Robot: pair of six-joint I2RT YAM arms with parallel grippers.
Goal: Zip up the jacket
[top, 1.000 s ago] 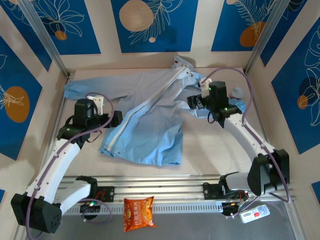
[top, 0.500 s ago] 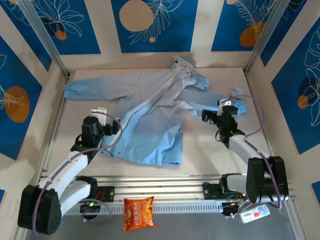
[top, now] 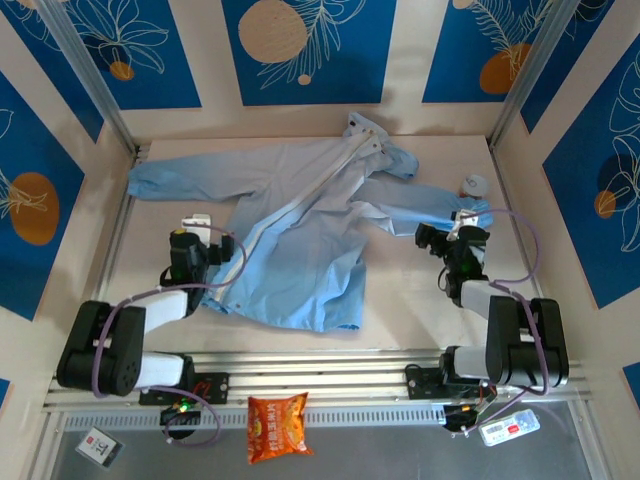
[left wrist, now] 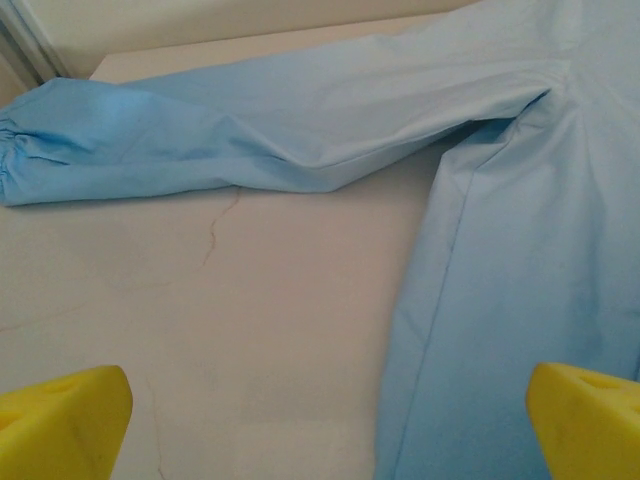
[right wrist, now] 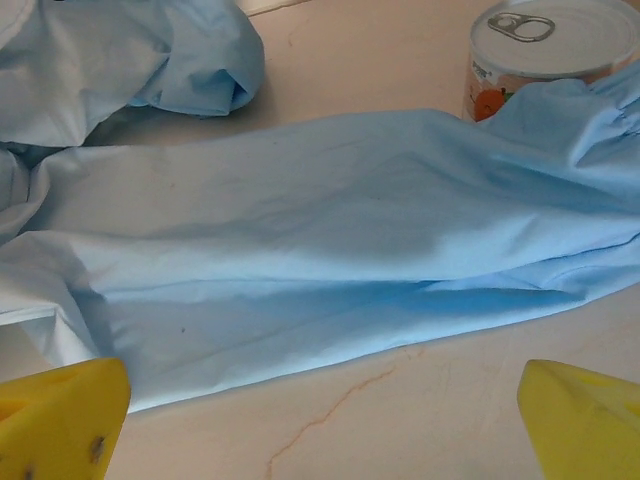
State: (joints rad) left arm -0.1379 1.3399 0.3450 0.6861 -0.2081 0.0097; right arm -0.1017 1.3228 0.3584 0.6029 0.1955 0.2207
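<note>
1. Jacket [top: 300, 230] lies spread on the counter [top: 420, 300], zipper strip [top: 262, 228] running diagonally.
2. Likely thin, light, floppy and slippery; pinch the hem beside the zipper's near end.
3. Left hand [left wrist: 325, 425] and right hand [right wrist: 320, 420]: both wide, empty.

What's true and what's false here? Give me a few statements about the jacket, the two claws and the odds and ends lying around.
1. The jacket lies spread on the table, held by neither gripper. True.
2. The left gripper and the right gripper are both shut. False: both stand open, with nothing between their fingers.
3. A tin can with a pull ring stands beside a sleeve cuff. True.
4. The orange snack bag lies on top of the jacket. False: it lies at the near edge, in front of the arm bases, well apart from the jacket.
</note>
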